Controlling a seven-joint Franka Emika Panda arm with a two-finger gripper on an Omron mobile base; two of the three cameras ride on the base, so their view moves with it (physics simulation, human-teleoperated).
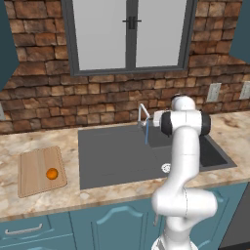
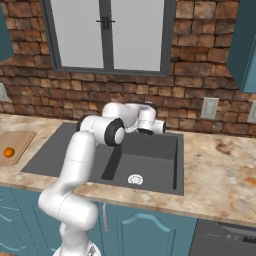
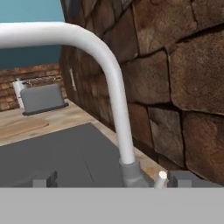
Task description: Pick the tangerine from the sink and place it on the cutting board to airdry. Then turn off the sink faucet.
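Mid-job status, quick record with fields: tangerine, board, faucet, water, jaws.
tangerine: resting on the cutting board, out of the sink
cutting board: flat on the counter, left of the sink
sink faucet: close ahead of the gripper, handle by the base
water: blue stream running from the spout
jaws: open, holding nothing

occluded: sink right part, by arm | cutting board cut off
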